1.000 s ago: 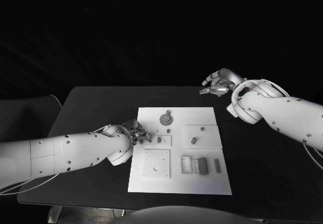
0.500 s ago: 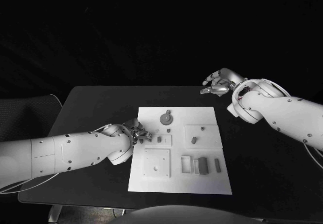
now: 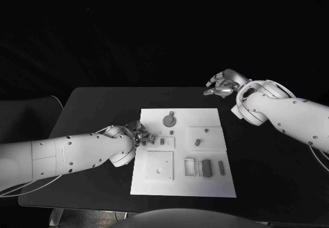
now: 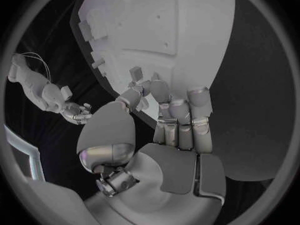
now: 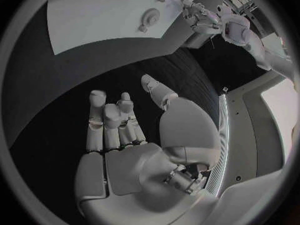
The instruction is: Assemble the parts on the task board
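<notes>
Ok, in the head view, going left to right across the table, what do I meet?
Left hand at the task board's left edge → task board → round disc part near the board's far end → right hand raised beyond the table's far right.

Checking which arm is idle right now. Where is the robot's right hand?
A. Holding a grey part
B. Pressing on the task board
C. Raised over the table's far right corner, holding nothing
C: the right hand hangs off the task board, fingers apart and empty.

Black table [image 3: 267,161], dark mesh chair [image 3: 27,116] just beside its left edge
</notes>
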Controlling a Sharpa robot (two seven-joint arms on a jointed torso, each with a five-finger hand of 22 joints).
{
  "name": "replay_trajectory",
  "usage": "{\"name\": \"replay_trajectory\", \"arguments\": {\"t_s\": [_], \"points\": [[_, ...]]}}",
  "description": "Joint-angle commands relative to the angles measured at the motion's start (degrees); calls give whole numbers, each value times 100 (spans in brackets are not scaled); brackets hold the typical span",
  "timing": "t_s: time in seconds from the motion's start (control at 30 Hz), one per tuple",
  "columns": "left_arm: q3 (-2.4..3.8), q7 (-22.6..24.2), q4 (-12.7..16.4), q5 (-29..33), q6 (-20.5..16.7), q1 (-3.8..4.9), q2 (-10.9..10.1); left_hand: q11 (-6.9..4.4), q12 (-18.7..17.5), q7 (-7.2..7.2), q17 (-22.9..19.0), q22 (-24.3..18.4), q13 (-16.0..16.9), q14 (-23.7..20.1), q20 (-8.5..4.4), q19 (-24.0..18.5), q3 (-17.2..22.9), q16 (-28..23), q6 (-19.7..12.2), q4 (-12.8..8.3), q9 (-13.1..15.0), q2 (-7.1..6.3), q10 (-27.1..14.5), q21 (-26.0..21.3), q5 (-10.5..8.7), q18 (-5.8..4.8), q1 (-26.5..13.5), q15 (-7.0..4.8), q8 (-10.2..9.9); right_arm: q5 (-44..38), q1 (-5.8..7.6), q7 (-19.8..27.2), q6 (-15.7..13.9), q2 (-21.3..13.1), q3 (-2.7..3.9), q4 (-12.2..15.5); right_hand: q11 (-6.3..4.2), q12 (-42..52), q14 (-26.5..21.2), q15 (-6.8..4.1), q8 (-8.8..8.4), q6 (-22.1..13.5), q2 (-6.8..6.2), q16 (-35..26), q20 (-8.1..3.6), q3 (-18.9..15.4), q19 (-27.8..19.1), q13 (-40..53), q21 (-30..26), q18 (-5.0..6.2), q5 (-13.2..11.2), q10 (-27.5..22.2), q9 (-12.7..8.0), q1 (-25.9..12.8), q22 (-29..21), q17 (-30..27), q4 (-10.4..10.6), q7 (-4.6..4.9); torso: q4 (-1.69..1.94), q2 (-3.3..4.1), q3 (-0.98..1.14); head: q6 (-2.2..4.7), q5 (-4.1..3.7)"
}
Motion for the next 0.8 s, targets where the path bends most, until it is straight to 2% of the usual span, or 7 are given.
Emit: {"name": "replay_trajectory", "arguments": {"t_s": [0.03,0.1,0.33,0.4,0.53,0.67,0.8], "points": [[-10,36,-18,88,132,-14,16,-5,40,-189,-8,77,-8,52,-11,6,108,28,546,-29,10,-78,-32,21,-61,146,32,-89,82,-3,-3,26,44,-2,0,0,1,17,-40,-6,-5,-31,-12,-10,-46,-2,4,-9,-35,91,14,-40,-8,-43,65,-7,40,52,-2,2,0,0,-1],[-10,35,-22,88,127,-15,17,-3,48,-188,-11,76,-13,46,-11,5,101,32,535,36,4,-149,-36,21,-130,150,12,-89,100,-3,-3,27,46,-2,0,1,1,17,-40,-6,-5,-32,-13,-10,-46,-2,4,-9,-35,91,14,-40,-8,-43,65,-8,40,53,0,0,1,-1,0],[-10,51,-29,130,147,-15,18,-5,80,-191,-26,75,-37,34,-12,3,90,49,503,267,-26,-360,-51,23,-561,162,8,-94,172,-3,-3,27,48,-1,0,-1,2,18,-40,-6,-6,-34,-15,-10,-46,-2,4,-10,-35,91,13,-41,-8,-43,65,-8,42,53,2,1,2,-3,-6],[-10,58,-31,142,138,-15,18,-6,91,-191,-33,74,-47,30,-14,0,84,54,490,365,-40,-449,-56,22,-819,169,9,-96,197,-3,-3,28,48,0,0,-2,2,18,-40,-6,-6,-34,-16,-10,-46,-2,4,-10,-35,91,13,-41,-9,-43,65,-8,42,53,0,0,2,0,-4],[-10,71,-35,171,130,-15,18,-5,104,-191,-42,75,-60,25,-15,-6,64,58,475,470,-59,-543,-62,23,-1042,175,2,-97,224,-3,-3,27,47,2,0,-6,2,19,-40,-6,-6,-35,-17,-10,-46,-3,4,-10,-35,91,13,-41,-9,-44,65,-8,43,53,-1,2,1,3,-5],[-10,86,-37,203,128,-15,18,-7,123,-193,-57,73,-85,16,-14,-20,40,67,453,643,-97,-653,-72,17,-1596,185,-1,-99,269,-3,-3,27,50,3,0,-9,2,19,-41,-6,-7,-36,-18,-10,-46,-3,4,-11,-36,91,13,-42,-10,-44,66,-8,45,53,-1,1,2,3,-2],[-10,92,-39,215,118,-15,16,-7,131,-194,-63,72,-96,12,-11,-25,17,72,446,730,-115,-705,-76,15,-1761,187,-29,-100,288,-3,-3,25,51,4,0,-12,2,20,-41,-6,-7,-37,-18,-9,-47,-2,4,-11,-36,91,13,-42,-10,-44,66,-8,46,54,-1,1,2,5,-7]]}}
